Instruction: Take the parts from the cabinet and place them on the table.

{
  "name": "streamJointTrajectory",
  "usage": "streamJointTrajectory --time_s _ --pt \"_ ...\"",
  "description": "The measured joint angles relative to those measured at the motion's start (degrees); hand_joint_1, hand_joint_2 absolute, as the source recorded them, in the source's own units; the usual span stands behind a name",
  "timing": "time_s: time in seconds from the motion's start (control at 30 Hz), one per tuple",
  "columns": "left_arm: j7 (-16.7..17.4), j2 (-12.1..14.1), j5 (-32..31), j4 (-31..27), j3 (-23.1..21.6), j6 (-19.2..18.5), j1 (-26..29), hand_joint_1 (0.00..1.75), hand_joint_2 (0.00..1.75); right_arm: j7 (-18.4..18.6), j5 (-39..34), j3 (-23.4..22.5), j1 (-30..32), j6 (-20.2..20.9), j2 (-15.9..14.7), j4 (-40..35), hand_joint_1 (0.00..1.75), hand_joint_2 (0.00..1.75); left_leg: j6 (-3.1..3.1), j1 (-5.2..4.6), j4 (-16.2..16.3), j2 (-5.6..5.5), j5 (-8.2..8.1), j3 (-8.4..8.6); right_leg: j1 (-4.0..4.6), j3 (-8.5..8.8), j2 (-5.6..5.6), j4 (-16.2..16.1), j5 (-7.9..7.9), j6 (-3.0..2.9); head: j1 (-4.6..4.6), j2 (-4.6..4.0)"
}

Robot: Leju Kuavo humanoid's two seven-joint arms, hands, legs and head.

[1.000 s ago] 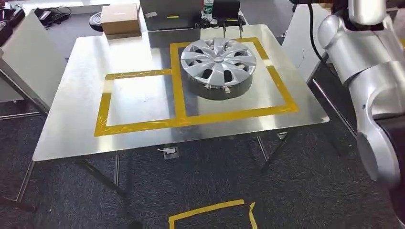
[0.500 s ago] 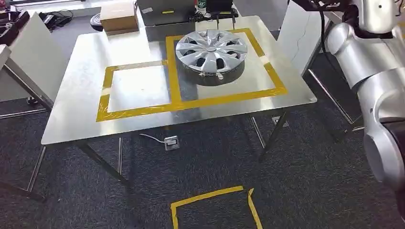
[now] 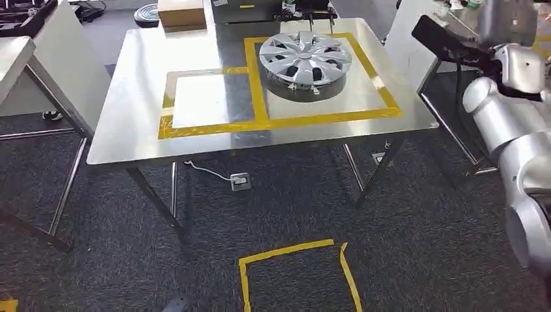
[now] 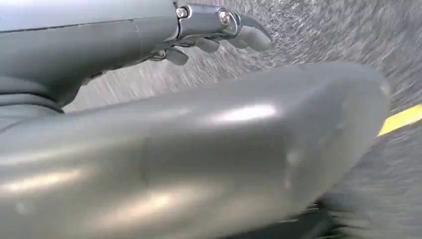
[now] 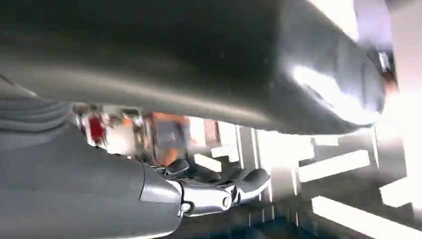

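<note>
Table point(image 3: 130, 123) of metal is ahead in the head view, and one part, a silver hubcap point(image 3: 305, 58), already lies in the bigger yellow tape square point(image 3: 383, 97); the smaller square beside it is bare. My right arm point(image 3: 513, 117) is raised at the side. In the left wrist view the left hand point(image 4: 219, 30) hangs above the carpet, fingers loosely apart, grasping nothing. In the right wrist view the right hand point(image 5: 219, 189) is blurred and looks empty; I cannot tell if its fingers are clenched. I would walk steadily to the cabinet, hands free.
</note>
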Motion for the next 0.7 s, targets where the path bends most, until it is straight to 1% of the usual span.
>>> streamJointTrajectory --time_s 0.03,0.07,0.1,0.13,0.17,0.2,0.23,0.27,0.3,0.33,0.37,0.4,0.43,0.47,0.5,0.53,0.57,0.6,0.63,0.67,0.7 --pt "0.57 0.15 5.24 0.09 -2.89 -0.02 0.07 0.0 0.0 0.02 -1.16 -0.31 1.13 3.48 -0.3 0.66 0.0 0.0 -0.04 -0.31 0.02 -0.02 0.6 -0.77 0.21 2.76 0.01 -3.42 1.58 -0.55 0.11 0.0" --pt "0.83 0.39 8.44 0.09 -5.9 0.0 0.17 0.0 0.0 -0.18 -2.45 -0.81 2.62 6.18 -0.83 1.0 0.0 0.0 -0.08 -0.55 0.05 0.01 1.24 -1.5 0.56 6.95 0.02 -8.81 1.63 -1.42 0.11 0.0" --pt "1.18 0.35 8.94 0.15 -7.76 0.0 0.38 0.0 0.0 0.59 -4.35 -1.36 4.28 9.25 -1.57 1.09 0.0 0.0 -0.22 -0.72 0.12 0.09 1.63 -1.71 0.99 10.93 -0.17 -14.27 -1.1 -2.39 0.06 0.0" --pt "1.35 0.33 9.0 0.18 -9.15 0.0 0.58 0.0 0.0 2.26 -7.44 -2.34 6.74 14.0 -1.94 1.35 0.0 0.0 -0.51 -0.73 0.03 -0.05 2.12 -1.63 1.11 12.45 -0.81 -16.77 -1.76 -2.26 -0.09 0.0" --pt "1.53 0.26 9.0 0.22 -10.52 -0.04 0.71 0.0 0.0 4.05 -10.61 -3.83 9.95 19.97 -2.65 1.92 0.0 0.0 -0.86 -0.35 -0.45 -0.15 2.55 -1.11 1.49 12.38 -0.75 -17.01 -0.98 -2.41 -0.22 0.0" --pt "1.66 0.24 9.02 0.26 -11.68 -0.04 0.82 0.0 0.0 5.2 -13.6 -5.95 14.1 26.3 -3.58 2.96 0.0 0.0 -1.33 0.17 -0.76 -0.37 3.07 -0.87 1.87 12.87 -0.96 -17.79 -0.83 -2.72 0.09 0.0" --pt "1.7 0.2 9.02 0.31 -12.53 -0.04 0.98 0.0 0.0 5.81 -15.4 -7.55 18.4 28.78 -3.74 3.47 0.0 0.0 -1.77 0.25 -1.25 -0.75 3.66 -0.86 1.93 12.79 -1.09 -18.39 -0.17 -3.19 0.22 0.0" --pt "1.72 0.22 9.02 0.42 -13.15 -0.02 1.11 0.0 0.0 5.84 -16.87 -9.19 23.03 28.12 -3.74 4.0 0.0 0.0 -2.02 0.23 -1.22 -0.59 3.19 -1.17 1.4 12.97 -1.56 -19.24 0.97 -3.49 0.37 0.0" --pt "1.79 0.17 9.04 0.46 -13.59 -0.02 1.18 0.0 0.0 5.66 -17.77 -10.67 27.22 27.02 -3.65 4.35 0.0 0.0 -2.26 0.14 -0.02 -0.48 0.57 -1.89 1.38 12.42 -1.73 -19.48 1.6 -3.77 0.3 0.0" --pt "1.86 0.17 9.04 0.48 -14.08 0.0 1.23 0.0 0.0 5.35 -18.23 -11.94 30.93 25.99 -3.65 4.61 0.0 0.0 -2.64 0.18 3.0 -0.37 -3.12 -2.93 1.23 11.58 -1.77 -19.41 2.23 -3.85 0.26 0.0" --pt "1.88 0.35 9.04 0.5 -14.42 0.0 1.28 0.0 0.0 5.05 -18.55 -13.14 34.26 25.23 -3.71 4.96 0.0 0.0 -3.06 0.27 7.44 -0.18 -6.65 -4.23 1.09 10.68 -1.81 -19.32 2.81 -3.82 0.26 0.0" --pt "1.88 0.48 9.04 0.55 -14.78 0.0 1.38 0.0 0.0 4.96 -18.57 -13.99 36.76 25.06 -3.71 5.25 0.0 0.0 -3.46 0.34 12.0 -0.02 -9.11 -5.16 0.96 9.7 -1.82 -19.19 3.37 -3.81 0.26 0.0" --pt "1.88 0.63 9.04 0.57 -15.14 0.0 1.44 0.0 0.0 5.6 -18.99 -14.89 38.69 25.19 -3.8 5.57 0.0 1.75 -3.72 0.37 15.46 0.07 -9.73 -5.49 0.8 8.66 -1.73 -18.98 3.91 -3.73 0.22 0.0" --pt "1.88 0.76 9.04 0.61 -15.37 0.0 1.44 0.0 0.0 7.24 -20.13 -15.76 40.59 25.61 -3.87 5.83 0.0 1.75 -3.85 0.38 16.45 0.09 -8.47 -4.83 0.67 7.72 -1.66 -18.74 4.42 -3.57 0.2 0.0" --pt "1.79 1.02 9.07 0.61 -15.59 0.02 1.42 0.0 0.0 9.45 -21.62 -17.15 42.83 25.78 -4.06 6.01 0.0 1.75 -3.9 0.42 15.25 0.09 -6.45 -2.99 0.56 7.08 -1.6 -18.67 4.72 -3.35 0.13 0.0" --pt "1.61 1.23 9.18 0.61 -15.64 0.02 1.44 0.0 0.0 11.0 -23.13 -18.65 45.72 25.69 -4.09 6.27 0.0 1.75 -3.9 0.44 11.77 0.09 -4.34 0.08 0.47 6.59 -1.64 -18.57 4.97 -3.09 0.13 0.0" --pt "1.48 1.44 9.29 0.61 -15.64 0.02 1.52 0.0 0.0 11.89 -24.53 -20.05 48.83 25.39 -4.08 6.56 0.0 1.75 -3.86 0.45 7.19 0.06 -3.26 3.74 0.38 6.27 -1.77 -18.4 5.19 -2.78 0.13 0.0" --pt "1.09 1.57 9.44 0.59 -15.64 0.02 1.64 0.0 1.75 12.87 -26.84 -22.15 52.33 24.95 -3.96 6.99 0.0 1.75 -3.67 0.46 1.73 -0.26 -5.36 7.47 0.41 6.1 -2.09 -18.1 5.37 -2.48 0.13 0.0" --pt "0.8 1.73 9.53 0.57 -15.64 0.0 2.0 0.0 1.75 13.73 -28.61 -23.76 56.1 24.42 -3.56 7.21 0.0 1.75 -3.11 0.24 -2.14 -0.65 -7.12 10.42 0.52 6.04 -2.34 -17.8 5.53 -2.22 0.15 0.0" --pt "0.59 1.88 9.53 0.59 -15.64 -0.09 2.37 0.0 1.75 14.73 -30.32 -25.28 59.47 23.97 -3.0 7.47 0.0 1.75 -2.51 0.1 -2.36 -0.67 -7.39 9.94 0.54 6.21 -2.59 -17.82 5.76 -1.89 0.2 0.0" --pt "0.59 2.23 9.53 0.63 -15.64 -0.11 2.81 0.0 1.75 16.18 -32.83 -27.22 62.14 23.19 -2.1 7.91 0.0 1.75 -2.09 -0.05 -2.31 -0.53 -7.39 9.77 0.52 6.22 -2.59 -17.88 6.04 -1.52 0.26 0.0"
